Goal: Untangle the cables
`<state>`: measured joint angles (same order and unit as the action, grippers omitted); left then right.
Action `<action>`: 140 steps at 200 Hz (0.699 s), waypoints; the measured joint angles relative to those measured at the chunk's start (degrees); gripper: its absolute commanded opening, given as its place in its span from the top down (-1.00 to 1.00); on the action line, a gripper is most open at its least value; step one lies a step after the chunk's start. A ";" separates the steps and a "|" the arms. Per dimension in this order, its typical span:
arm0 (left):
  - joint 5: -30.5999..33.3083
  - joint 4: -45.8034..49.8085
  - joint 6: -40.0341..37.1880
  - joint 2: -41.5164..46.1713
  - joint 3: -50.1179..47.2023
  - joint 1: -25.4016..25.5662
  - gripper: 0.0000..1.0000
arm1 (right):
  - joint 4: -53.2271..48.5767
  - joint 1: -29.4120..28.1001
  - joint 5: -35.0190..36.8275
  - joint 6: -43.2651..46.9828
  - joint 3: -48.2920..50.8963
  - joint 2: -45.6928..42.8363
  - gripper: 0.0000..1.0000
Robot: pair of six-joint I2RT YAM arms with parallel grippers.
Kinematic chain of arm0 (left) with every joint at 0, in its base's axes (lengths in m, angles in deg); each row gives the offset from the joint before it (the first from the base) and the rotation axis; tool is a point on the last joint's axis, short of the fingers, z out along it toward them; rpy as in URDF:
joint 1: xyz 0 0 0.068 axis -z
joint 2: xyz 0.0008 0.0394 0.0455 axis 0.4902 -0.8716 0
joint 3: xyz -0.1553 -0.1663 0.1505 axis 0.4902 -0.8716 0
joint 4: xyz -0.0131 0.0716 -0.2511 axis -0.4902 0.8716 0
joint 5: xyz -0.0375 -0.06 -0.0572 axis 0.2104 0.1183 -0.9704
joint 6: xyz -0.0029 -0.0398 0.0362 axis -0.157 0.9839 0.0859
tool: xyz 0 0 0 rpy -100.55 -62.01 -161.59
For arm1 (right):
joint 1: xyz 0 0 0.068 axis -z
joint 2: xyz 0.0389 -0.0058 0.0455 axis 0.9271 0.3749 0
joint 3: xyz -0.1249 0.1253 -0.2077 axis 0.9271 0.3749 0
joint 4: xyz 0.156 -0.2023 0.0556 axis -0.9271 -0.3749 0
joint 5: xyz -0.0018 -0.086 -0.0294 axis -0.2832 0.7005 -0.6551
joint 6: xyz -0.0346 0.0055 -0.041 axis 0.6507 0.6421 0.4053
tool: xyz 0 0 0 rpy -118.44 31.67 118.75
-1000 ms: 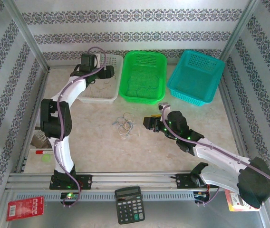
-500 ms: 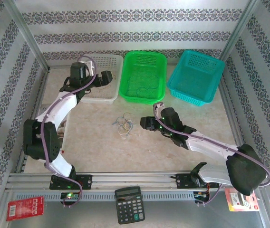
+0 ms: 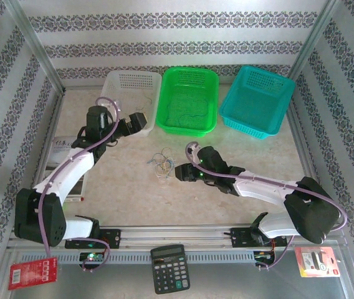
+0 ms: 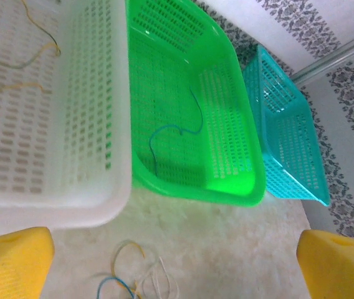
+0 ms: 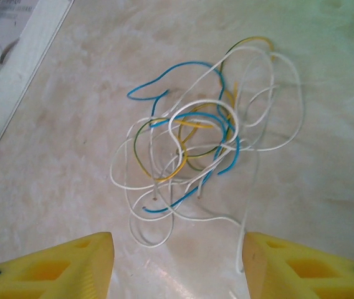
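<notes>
Right wrist: cables (image 5: pixel 196 149) tangled on table (image 5: pixel 58 205), just ahead of right jaws, spread apart.

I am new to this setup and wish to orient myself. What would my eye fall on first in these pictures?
First, the loose tangle of thin blue, yellow and white wires lying mid-table, with the right gripper open beside it. Next, the three perforated plastic baskets in a row along the far edge: the white basket, the bright green basket and the teal basket.
</notes>
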<state>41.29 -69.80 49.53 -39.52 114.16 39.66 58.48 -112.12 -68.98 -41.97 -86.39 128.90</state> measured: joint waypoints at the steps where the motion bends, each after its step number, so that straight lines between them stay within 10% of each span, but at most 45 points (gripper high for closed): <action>1: -0.02 -0.04 0.04 0.11 -0.13 0.07 -1.00 | 0.00 -0.09 0.02 0.02 0.00 0.04 -0.14; 96: 3.89 1.64 -0.55 6.38 -8.70 8.37 -0.98 | -0.98 -0.59 5.03 0.17 -0.37 4.13 -0.16; 140: 9.84 5.66 -5.27 4.83 -9.84 11.56 -0.34 | -0.39 -0.22 5.05 0.13 -0.39 6.47 -0.15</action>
<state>51.12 -64.14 44.26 -34.69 104.33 51.22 58.09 -112.34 -63.93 -41.84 -86.78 135.37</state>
